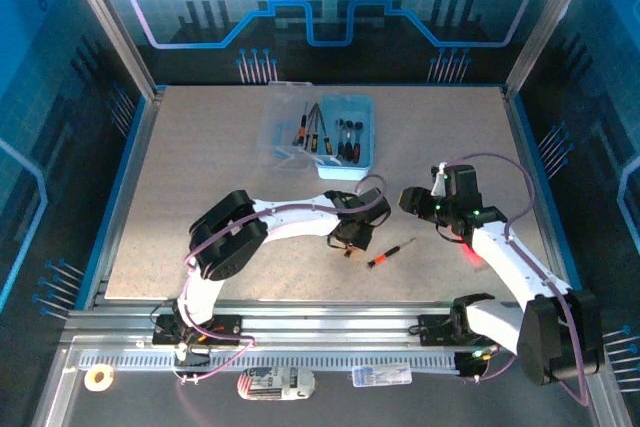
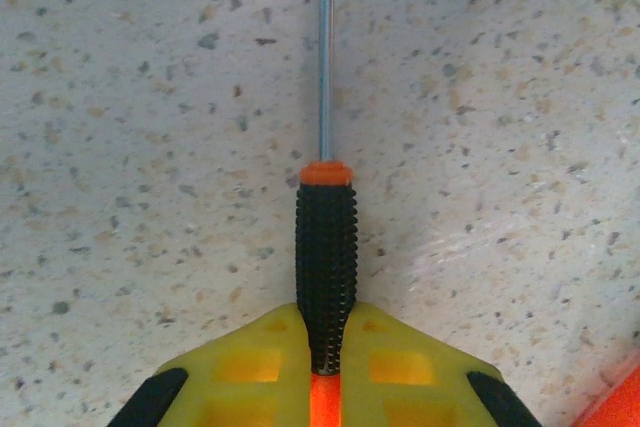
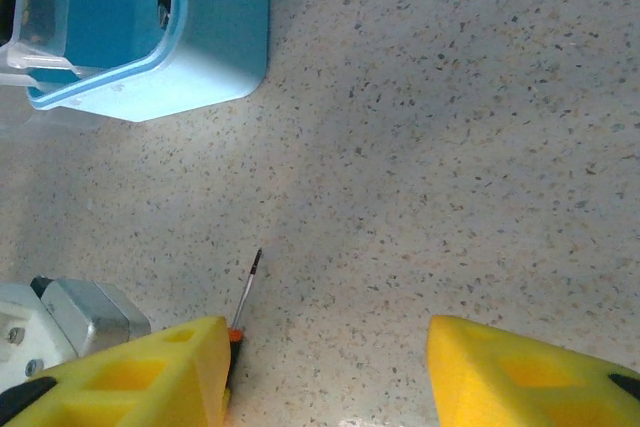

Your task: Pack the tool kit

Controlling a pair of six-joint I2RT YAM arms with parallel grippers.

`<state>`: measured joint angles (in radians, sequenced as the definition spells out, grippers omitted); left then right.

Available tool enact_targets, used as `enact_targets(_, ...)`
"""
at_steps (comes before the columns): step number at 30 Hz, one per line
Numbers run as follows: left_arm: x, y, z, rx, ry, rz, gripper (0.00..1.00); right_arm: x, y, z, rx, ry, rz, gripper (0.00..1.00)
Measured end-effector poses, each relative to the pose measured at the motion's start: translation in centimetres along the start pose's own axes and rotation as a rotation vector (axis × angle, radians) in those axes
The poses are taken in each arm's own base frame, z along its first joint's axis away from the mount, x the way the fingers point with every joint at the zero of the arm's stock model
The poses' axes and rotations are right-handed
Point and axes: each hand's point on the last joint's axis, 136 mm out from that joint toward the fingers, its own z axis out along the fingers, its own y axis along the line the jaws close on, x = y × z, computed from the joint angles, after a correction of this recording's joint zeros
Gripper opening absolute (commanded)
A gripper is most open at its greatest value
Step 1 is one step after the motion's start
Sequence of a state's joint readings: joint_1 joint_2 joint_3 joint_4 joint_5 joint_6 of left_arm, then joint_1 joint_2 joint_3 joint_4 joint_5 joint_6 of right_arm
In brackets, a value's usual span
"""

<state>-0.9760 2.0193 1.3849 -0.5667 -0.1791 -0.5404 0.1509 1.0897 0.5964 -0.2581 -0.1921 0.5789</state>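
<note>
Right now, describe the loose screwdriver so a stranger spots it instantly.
Find the pale-blue plastic box far across the speckled table, then come nearer. The small black-and-orange screwdriver lies loose on bare tabletop; the other tools cluster at the box.

White arm shells point(image 1: 300, 212), black joints point(image 1: 230, 232), purple cables point(image 1: 492, 155)
Chunky yellow grid-pocketed fingers point(image 3: 150, 372) with black edges, pretty slick

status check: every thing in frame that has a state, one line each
tool box: open, tools lying inside.
lid: swung open to the left.
left claw: shut on the held screwdriver.
held screwdriver: gripped by its handle, shaft pointing away from the claw.
loose screwdriver: lying on the table, not packed.
right claw: open, empty.
</note>
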Motion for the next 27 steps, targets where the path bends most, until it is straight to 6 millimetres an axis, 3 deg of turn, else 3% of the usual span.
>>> enact_targets(9, -1.6, 0.4, -3.6, 0.04, -0.07, -0.001, 0.09, -1.2, 1.4, -0.4, -0.044, -0.024, -0.013, 0.55)
enact_targets(16, -1.8, 1.0, -4.2, 0.02, -0.094, -0.001, 0.1, -0.4, 3.9, 0.7, -0.192, 0.01, -0.002, 0.56)
enact_targets(21, -2.5, 2.8, -6.0, -0.003, -0.132, -0.013, 0.1, 2.1, 6.5, 2.0, -0.3, 0.082, -0.023, 0.64)
enact_targets(27, -4.2, 6.6, -10.2, -0.021, -0.23, -0.072, 0.11, 1.8, 8.3, 2.3, -0.37, 0.07, -0.044, 0.76)
